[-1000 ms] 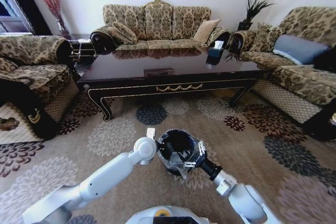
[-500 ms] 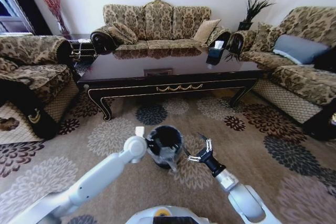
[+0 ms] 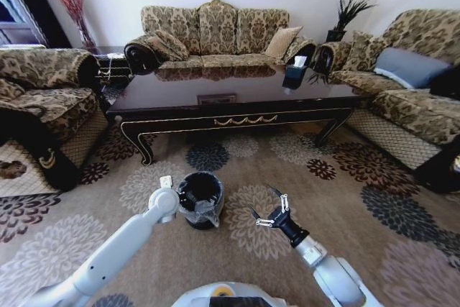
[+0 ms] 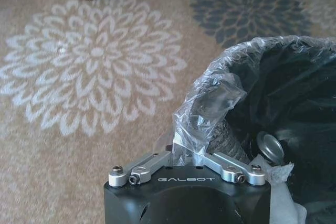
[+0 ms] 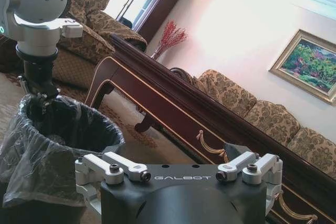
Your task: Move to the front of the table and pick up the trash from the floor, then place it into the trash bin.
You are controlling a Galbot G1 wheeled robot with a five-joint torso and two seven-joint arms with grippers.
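Left pincer (image 4: 187, 145) clamping crinkly clear liner, round black trash bin (image 3: 200, 199)

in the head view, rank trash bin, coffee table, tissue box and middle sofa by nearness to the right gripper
From the right gripper:
1. Trash bin, on the carpet to its left, held at the rim by the left gripper.
2. Coffee table, ahead.
3. Tissue box, on the table's far right.
4. Middle sofa, against the wall.

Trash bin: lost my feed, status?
Left claw shut on trash bin rim. Right claw open, empty, beside it. Silver disc inside.
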